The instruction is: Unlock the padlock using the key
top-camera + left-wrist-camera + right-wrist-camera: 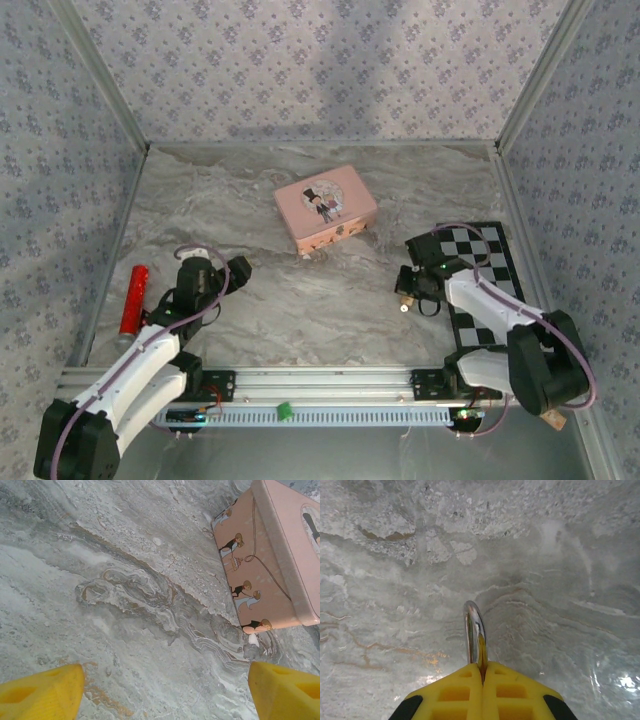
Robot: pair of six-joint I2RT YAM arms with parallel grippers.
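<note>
My right tool point(481, 672) is pressed together, pinching the padlock point(469, 630), whose silver shackle juts out ahead over the surface point(545, 580). That arm folds low and reaches leftward. My left tool point(165, 690) is spread wide and holds nothing, angled down with the pink tin point(260, 565) beyond.

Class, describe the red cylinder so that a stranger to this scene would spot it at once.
Start at the grey marbled table and follow its left edge, beside the patterned wall. Just left of the left arm lies a slim red cylinder. Nothing else is red: the box is pink, the board black and white.
</note>
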